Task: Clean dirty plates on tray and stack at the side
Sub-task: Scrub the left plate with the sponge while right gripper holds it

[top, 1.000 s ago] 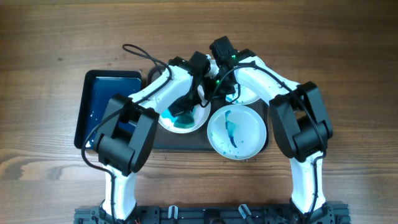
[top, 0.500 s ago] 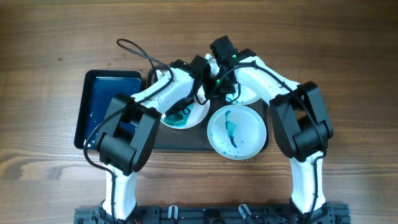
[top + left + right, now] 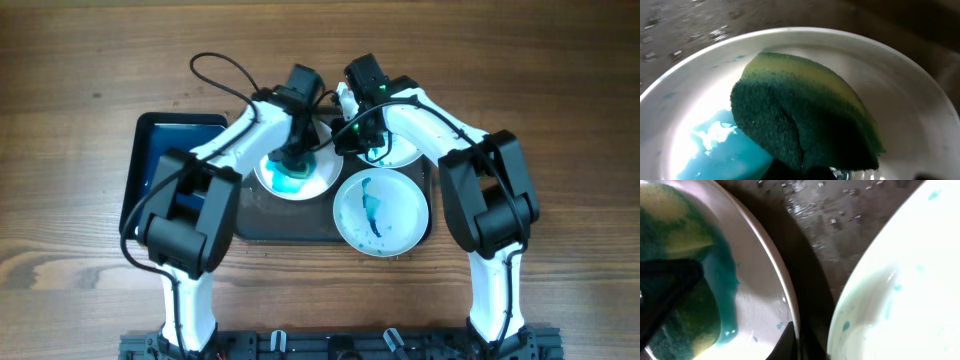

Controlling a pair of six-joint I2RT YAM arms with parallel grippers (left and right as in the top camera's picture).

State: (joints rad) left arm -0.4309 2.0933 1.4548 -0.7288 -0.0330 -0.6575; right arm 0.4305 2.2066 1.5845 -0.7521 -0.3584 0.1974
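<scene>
Three white plates with blue-teal smears lie on the dark tray (image 3: 262,224). The left plate (image 3: 318,181) holds a teal puddle. My left gripper (image 3: 293,160) is shut on a green-and-yellow sponge (image 3: 805,120) and presses it into that plate (image 3: 900,95). My right gripper (image 3: 340,142) is shut on the same plate's right rim (image 3: 790,305), and the sponge shows in the right wrist view (image 3: 675,280). A second plate (image 3: 405,152) lies at the back right, partly under the right arm, and also shows in the right wrist view (image 3: 900,280). The third plate (image 3: 380,211) lies at the front right.
A smaller dark blue tray (image 3: 165,160) with liquid stands left of the dark tray. The tray floor between the plates is wet (image 3: 810,225). Cables loop above the left arm (image 3: 215,70). Bare wooden table (image 3: 560,120) surrounds the trays.
My left wrist has swung toward the back and the sponge has slid back across the left plate. The right gripper has stayed on the rim.
</scene>
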